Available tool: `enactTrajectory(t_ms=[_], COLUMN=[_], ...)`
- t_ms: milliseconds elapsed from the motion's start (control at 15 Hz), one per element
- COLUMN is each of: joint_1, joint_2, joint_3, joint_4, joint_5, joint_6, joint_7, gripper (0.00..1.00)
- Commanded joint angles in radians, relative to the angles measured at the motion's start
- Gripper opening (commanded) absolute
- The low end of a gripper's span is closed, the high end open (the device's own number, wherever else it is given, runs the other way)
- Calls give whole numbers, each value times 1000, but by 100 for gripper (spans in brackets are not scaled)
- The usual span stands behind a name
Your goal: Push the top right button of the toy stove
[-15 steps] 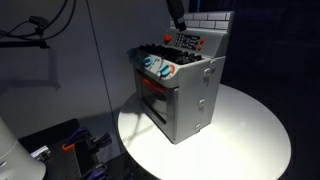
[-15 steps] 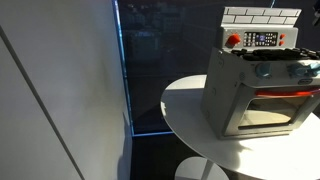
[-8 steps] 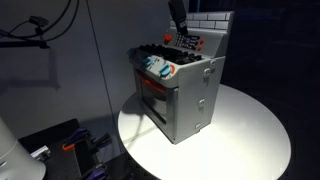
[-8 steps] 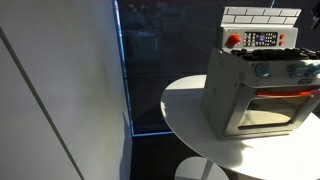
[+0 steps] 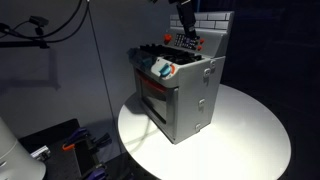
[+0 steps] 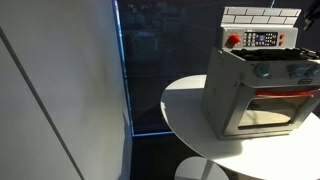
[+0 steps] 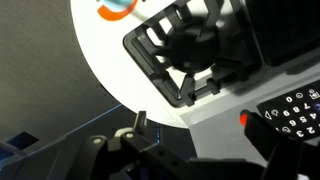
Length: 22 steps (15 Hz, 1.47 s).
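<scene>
In both exterior views the stove (image 5: 185,95) is standing on the round white bench (image 5: 255,135). Further right, your gripper (image 5: 184,16) is hanging just above the stove's back panel. In the wrist view the black burner grate (image 7: 195,45) is filling the middle and the keypad (image 7: 292,110) is showing at right. The fingers (image 7: 140,123) are looking spread apart, holding nothing.

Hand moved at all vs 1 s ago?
Yes. In an exterior view the hand has shifted sideways toward the white brick back wall. It now overlaps the wall's near edge, above the button panel.
</scene>
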Motion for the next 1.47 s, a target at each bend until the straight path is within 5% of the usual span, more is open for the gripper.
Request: enactTrajectory(t_ms=[0, 467, 1400], joint_1=[20, 36, 54], joint_2=[60, 128, 211], joint_3=[-27, -50, -77], joint_4=[71, 147, 231], joint_5=[47, 147, 162], joint_6=[3, -8, -52], joint_7=[-31, -96, -102], gripper=[100, 100, 100])
